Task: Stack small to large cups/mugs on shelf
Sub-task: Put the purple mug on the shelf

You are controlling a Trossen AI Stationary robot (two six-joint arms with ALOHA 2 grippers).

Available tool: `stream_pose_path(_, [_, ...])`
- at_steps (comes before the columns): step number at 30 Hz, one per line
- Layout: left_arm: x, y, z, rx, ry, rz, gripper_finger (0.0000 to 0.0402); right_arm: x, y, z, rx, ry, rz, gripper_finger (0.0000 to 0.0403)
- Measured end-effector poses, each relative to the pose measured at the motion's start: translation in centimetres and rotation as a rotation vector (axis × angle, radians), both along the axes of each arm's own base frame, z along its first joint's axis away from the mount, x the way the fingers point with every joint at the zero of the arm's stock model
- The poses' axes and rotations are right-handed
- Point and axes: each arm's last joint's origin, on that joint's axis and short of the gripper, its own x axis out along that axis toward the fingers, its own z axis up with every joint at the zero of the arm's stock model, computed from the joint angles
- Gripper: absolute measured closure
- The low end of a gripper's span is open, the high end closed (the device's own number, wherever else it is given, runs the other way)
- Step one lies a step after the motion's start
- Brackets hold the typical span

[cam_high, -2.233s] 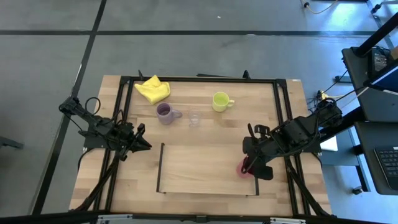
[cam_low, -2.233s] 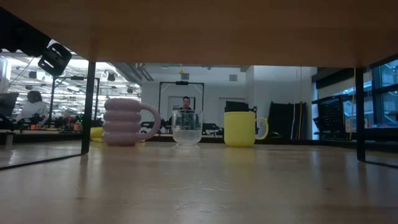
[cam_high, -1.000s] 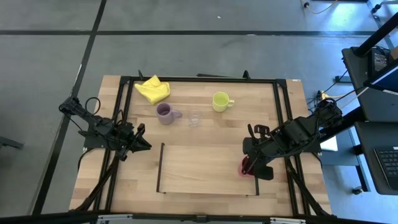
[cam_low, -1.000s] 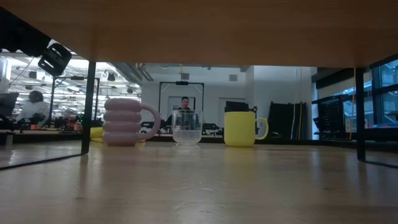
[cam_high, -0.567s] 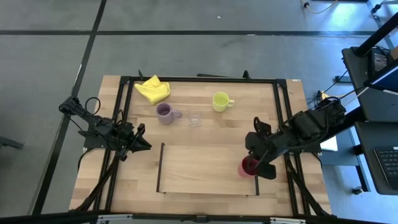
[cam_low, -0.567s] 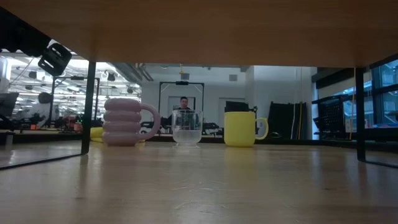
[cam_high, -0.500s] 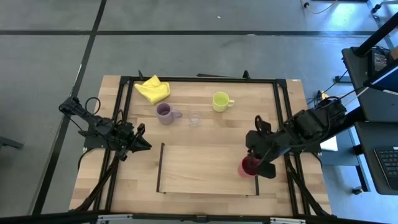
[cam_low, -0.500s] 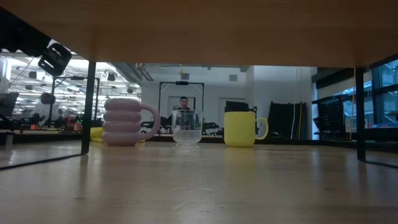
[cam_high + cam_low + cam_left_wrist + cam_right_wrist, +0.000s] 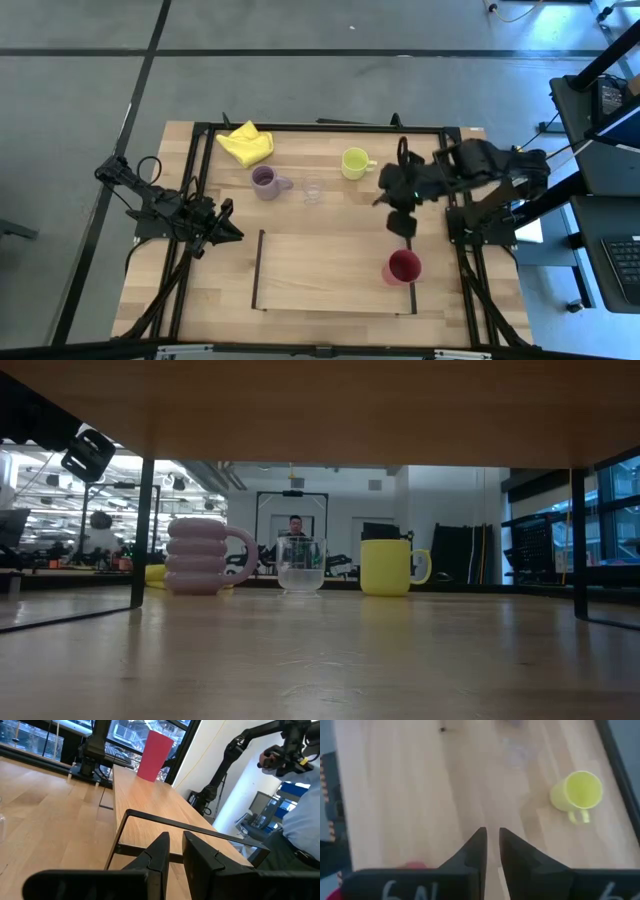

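The red cup (image 9: 402, 267) is a plain, smooth, slightly tapered tumbler standing upright at the right end of the shelf (image 9: 330, 272), the flat light-wood patch edged by a thin dark frame, right by that frame's right side. The other three sit in a loose row further back on the wooden table (image 9: 200, 300): the purple mug (image 9: 205, 556) with its chunky ribbed, stacked-ring body, the tiny clear glass (image 9: 300, 564) just beside it, and the smooth glossy yellow-green mug (image 9: 391, 567) with a loop handle. A crumpled yellow cloth (image 9: 246, 143) lies at the back left corner. Compared with a couple of seconds ago, the right gripper (image 9: 398, 205) has let go of the red cup and pulled up and away; it now hangs over bare wood between the yellow-green mug and the cup, fingers nearly pressed together with only a thin slit and nothing in them. The cup itself sits pretty much where it was. The left gripper (image 9: 228, 228) hasn't budged, parked by the shelf's left end, fingers nearly together on nothing too.
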Motion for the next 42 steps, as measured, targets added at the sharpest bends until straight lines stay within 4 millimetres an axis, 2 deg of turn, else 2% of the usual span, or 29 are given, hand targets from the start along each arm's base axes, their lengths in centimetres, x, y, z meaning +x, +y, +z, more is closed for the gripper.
stream_pose_path(5, [0.0,0.0,0.0,0.000,0.001,0.000,0.0354,0.9,-2.0,0.3,0.006,-0.054,-0.027,0.0349])
stream_pose_path(11, [0.0,0.0,0.0,0.000,0.001,0.000,0.0354,2.0,-2.9,0.8,0.083,-0.156,-0.001,0.0349])
stream_pose_path(18, [0.0,0.0,0.0,0.000,0.000,0.000,0.0354,7.0,-1.6,0.1,0.223,-0.325,0.188,0.0349])
stream_pose_path(22, [0.0,0.0,0.0,0.000,0.000,0.000,0.0354,8.4,-1.9,-0.6,0.261,-0.328,0.223,0.0349])
stream_pose_path(26, [0.0,0.0,0.0,0.000,0.001,0.000,0.0354,8.6,-2.1,-0.6,0.270,-0.346,0.258,0.0350])
stream_pose_path(32, [0.0,0.0,0.0,0.000,0.000,0.000,0.0354,8.2,-2.4,1.2,0.242,-0.482,0.292,0.0350])
stream_pose_path(37, [0.0,0.0,0.0,-0.001,-0.001,0.003,0.0354,7.6,-3.5,1.5,0.238,-0.478,0.261,0.0350])
stream_pose_path(42, [0.1,0.5,0.8,-0.061,-0.062,0.181,0.0354,6.9,-5.0,2.0,0.240,-0.488,0.263,0.0350])
